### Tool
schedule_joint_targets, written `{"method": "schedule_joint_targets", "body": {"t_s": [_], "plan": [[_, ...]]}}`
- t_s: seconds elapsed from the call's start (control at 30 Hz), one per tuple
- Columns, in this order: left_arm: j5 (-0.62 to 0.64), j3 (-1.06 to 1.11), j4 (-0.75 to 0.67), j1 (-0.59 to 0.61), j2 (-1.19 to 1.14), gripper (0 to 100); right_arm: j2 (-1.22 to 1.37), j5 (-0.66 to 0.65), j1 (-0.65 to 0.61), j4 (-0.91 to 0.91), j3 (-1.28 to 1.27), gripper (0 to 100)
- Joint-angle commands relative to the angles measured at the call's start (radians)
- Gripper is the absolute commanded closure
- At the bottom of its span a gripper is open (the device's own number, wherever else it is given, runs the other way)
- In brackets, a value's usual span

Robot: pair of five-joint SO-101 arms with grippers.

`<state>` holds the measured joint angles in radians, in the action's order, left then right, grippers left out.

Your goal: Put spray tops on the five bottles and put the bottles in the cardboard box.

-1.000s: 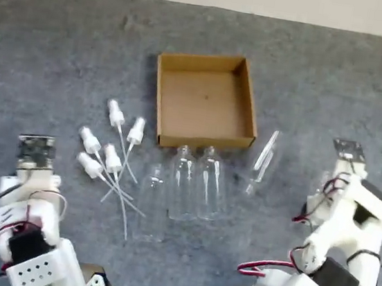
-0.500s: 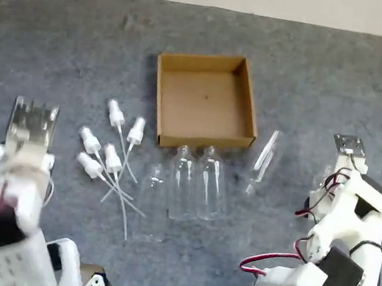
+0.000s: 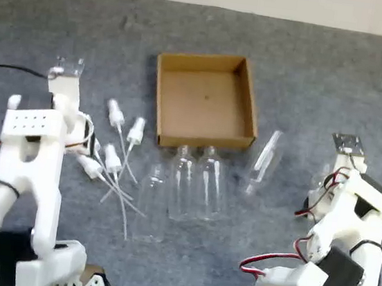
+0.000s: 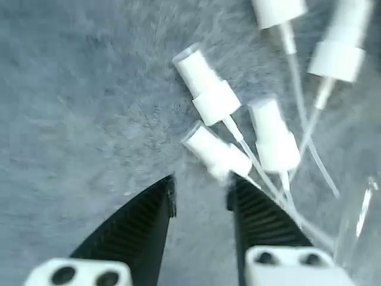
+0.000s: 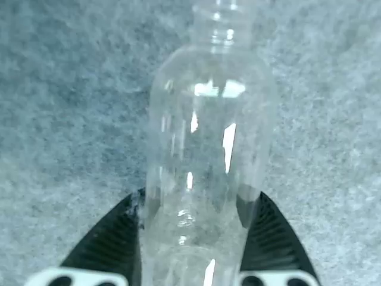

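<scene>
Several white spray tops with thin tubes lie in a loose heap left of the cardboard box. My left arm stands over their left side. My left gripper is open just short of the nearest spray top. Three clear bottles lie side by side in front of the box, and another bottle lies to their right. My right gripper is shut on a clear bottle lying on the carpet at the right.
Everything rests on grey carpet. The box stands open and holds nothing. Bare carpet stretches behind the box and to its far left and right.
My left arm has risen from the front left corner and swung forward over the spray tops. The right arm has hardly shifted.
</scene>
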<state>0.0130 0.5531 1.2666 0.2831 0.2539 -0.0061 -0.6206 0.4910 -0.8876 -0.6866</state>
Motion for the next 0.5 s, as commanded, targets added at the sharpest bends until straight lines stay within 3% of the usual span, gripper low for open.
{"method": "schedule_joint_targets", "body": {"t_s": [0.0,0.2,0.47], "plan": [[0.123,0.097,-0.181,-0.022,-0.027,85,0.022,-0.012,-0.028,0.012,0.004,93.1],[0.232,0.200,-0.315,-0.022,-0.035,85,0.022,-0.012,-0.028,0.013,0.005,93.1],[0.242,0.269,-0.365,-0.027,-0.038,85,0.022,-0.012,-0.028,0.013,0.007,93.1]]}}
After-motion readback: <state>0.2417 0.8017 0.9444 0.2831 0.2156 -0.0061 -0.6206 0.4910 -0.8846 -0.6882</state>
